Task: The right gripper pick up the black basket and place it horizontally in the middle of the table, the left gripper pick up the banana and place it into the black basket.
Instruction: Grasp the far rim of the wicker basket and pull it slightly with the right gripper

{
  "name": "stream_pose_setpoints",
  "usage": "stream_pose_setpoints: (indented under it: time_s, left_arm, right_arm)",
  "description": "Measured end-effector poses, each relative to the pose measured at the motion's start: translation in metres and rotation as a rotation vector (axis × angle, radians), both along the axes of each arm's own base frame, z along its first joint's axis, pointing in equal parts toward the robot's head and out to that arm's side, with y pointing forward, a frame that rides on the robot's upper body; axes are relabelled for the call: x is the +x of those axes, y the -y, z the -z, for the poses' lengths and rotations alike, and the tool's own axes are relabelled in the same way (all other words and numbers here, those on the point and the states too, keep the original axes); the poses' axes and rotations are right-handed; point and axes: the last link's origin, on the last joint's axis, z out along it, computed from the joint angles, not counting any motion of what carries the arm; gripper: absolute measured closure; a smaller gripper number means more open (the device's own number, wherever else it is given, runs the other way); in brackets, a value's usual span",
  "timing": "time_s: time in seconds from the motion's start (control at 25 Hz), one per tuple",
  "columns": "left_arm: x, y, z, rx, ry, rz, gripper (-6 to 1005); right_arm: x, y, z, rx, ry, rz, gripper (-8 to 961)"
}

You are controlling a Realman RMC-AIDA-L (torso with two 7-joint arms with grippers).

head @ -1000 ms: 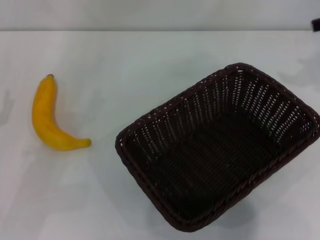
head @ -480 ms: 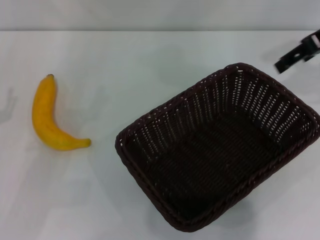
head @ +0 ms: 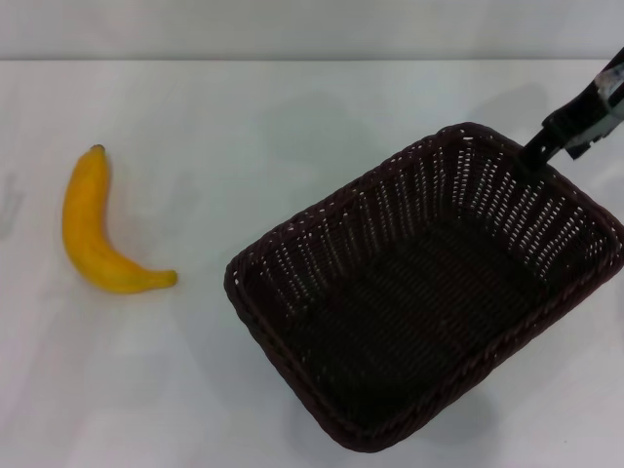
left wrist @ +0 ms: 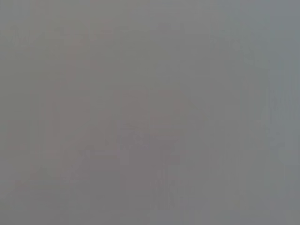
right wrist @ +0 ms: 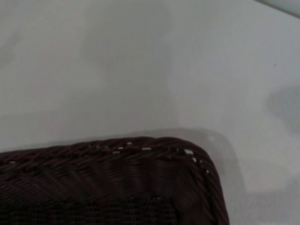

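One right end effector (head: pixel 546 144) above black basket (head: pixel 429 292) far rim.

— Any writing, label, brand or number to read anywhere?

— None. The banana (head: pixel 96 229) carries no sticker, and the basket (head: pixel 429 292) shows only plain weave with no tag.

— And the counter?

— The counter (head: pixel 244 127) is bare white, with no marks or signs on it.

— The right pincer?

— The right pincer (head: pixel 546 144) at the basket's far corner is black, and no lettering can be made out on it.

— The wrist views?

— The left wrist view is a flat grey with nothing legible; the right wrist view shows the basket's rim and counter, no text.
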Motion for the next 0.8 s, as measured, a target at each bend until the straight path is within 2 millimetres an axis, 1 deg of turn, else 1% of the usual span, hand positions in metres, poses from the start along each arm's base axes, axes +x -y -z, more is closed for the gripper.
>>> stream_pose_setpoints:
  time_s: [0.28,0.32,0.36,0.52,0.8]
  left_arm:
    - [-0.003,0.004,-0.008,0.016,-0.02,0.002,138]
    - [-0.005,0.006,-0.01,0.014,-0.025,0.002,138]
    - [-0.005,0.006,-0.01,0.014,-0.025,0.002,138]
    - [-0.007,0.009,-0.012,0.01,-0.036,-0.001,138]
    - [-0.009,0.009,-0.015,0.006,-0.049,0.0,138]
  right_arm:
    - [0.006,-0.002,0.024,-0.047,0.054,0.023,101]
    - [0.007,-0.002,0.032,-0.065,0.07,0.022,101]
    - [0.007,-0.002,0.032,-0.065,0.07,0.022,103]
    - [0.009,-0.002,0.044,-0.092,0.088,0.029,109]
    - [0.011,-0.002,0.049,-0.085,0.112,0.049,143]
